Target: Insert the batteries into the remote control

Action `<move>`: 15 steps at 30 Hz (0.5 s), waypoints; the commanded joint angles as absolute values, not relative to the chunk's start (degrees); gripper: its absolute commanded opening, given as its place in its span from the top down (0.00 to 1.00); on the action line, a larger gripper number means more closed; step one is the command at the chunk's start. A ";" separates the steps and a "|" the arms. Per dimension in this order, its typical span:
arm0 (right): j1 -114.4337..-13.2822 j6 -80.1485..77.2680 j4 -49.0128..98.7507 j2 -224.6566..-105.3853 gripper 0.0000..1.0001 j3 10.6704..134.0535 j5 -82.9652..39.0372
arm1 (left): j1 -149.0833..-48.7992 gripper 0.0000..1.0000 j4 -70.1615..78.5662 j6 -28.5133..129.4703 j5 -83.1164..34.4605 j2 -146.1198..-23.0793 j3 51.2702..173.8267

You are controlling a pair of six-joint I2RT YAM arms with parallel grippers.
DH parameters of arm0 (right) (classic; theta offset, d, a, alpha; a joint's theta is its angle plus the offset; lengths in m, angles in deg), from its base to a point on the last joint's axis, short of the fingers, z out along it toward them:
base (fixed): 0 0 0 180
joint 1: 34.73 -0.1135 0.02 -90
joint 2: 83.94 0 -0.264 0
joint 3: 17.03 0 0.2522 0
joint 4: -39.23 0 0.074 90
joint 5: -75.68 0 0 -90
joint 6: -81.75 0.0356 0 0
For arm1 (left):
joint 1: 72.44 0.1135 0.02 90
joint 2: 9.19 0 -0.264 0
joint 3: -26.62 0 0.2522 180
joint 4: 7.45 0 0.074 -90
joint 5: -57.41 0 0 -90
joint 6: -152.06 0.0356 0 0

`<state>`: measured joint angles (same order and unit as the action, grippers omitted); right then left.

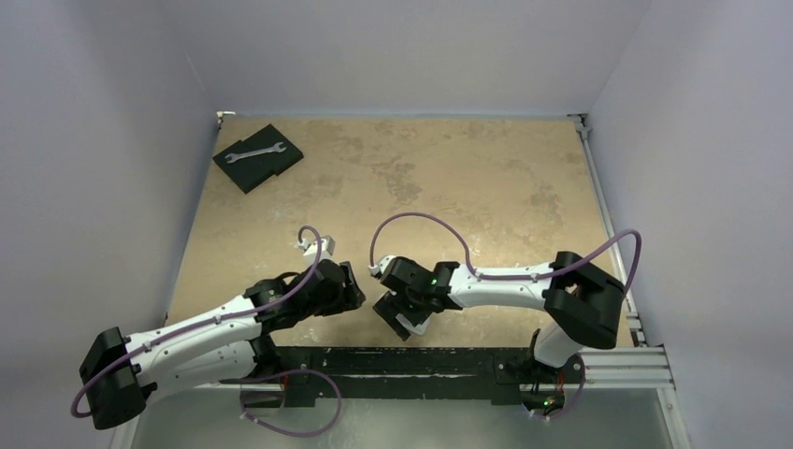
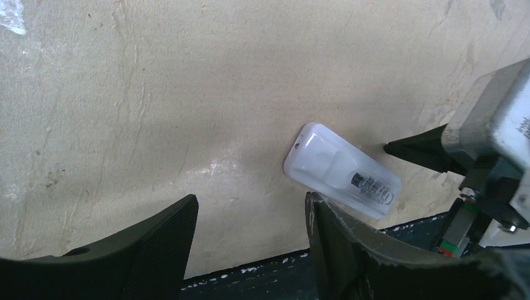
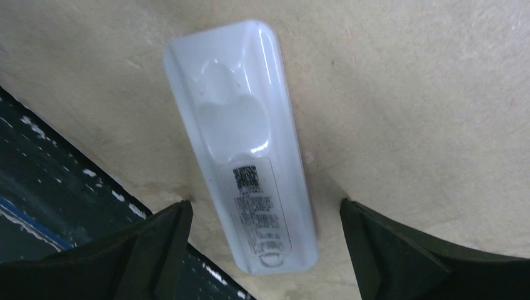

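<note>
The remote control (image 3: pixel 240 137) lies flat on the tan table, label side up, with its cover closed. My right gripper (image 3: pixel 265 206) is open and straddles the remote's labelled end, fingers apart from its sides. My left gripper (image 2: pixel 250 203) is open with only bare table between its pads. In the left wrist view the remote control (image 2: pixel 342 170) lies just past the right finger (image 2: pixel 350 250). Seen from above, the left gripper (image 1: pixel 351 290) and right gripper (image 1: pixel 397 313) face each other near the table's front edge. The batteries are out of view.
A dark pad (image 1: pixel 271 164) carrying a wrench (image 1: pixel 254 152) lies at the back left corner. The dark front rail (image 1: pixel 421 360) runs just in front of the remote. Walls close in the table on three sides.
</note>
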<state>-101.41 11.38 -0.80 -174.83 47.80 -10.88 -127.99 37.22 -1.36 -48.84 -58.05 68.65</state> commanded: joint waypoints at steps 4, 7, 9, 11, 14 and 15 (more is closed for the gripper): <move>-101.17 12.40 0.90 -176.13 0.08 47.29 -11.72 | -128.11 0.37 35.65 -0.52 -48.85 -58.30 70.48; -101.18 12.49 1.32 -177.19 0.17 47.11 -12.86 | -128.13 0.37 35.45 -0.69 -48.67 -58.48 70.36; -101.16 12.56 1.62 -177.60 0.22 46.94 -13.32 | -128.14 0.37 35.40 -0.85 -48.61 -58.50 70.27; -101.09 12.58 1.60 -177.56 0.26 46.83 -13.31 | -128.10 0.37 35.30 -0.96 -48.59 -58.42 70.17; -101.09 12.65 1.30 -177.48 0.34 46.95 -12.95 | -128.09 0.37 35.25 -0.97 -48.59 -58.32 70.05; -101.09 12.66 1.12 -177.46 0.37 47.00 -12.84 | -128.12 0.37 35.30 -0.96 -48.59 -58.40 70.07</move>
<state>-101.03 11.67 0.25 -175.71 47.80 -10.95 -127.99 36.92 -1.38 -48.77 -58.38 68.65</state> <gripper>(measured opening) 0.674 0.630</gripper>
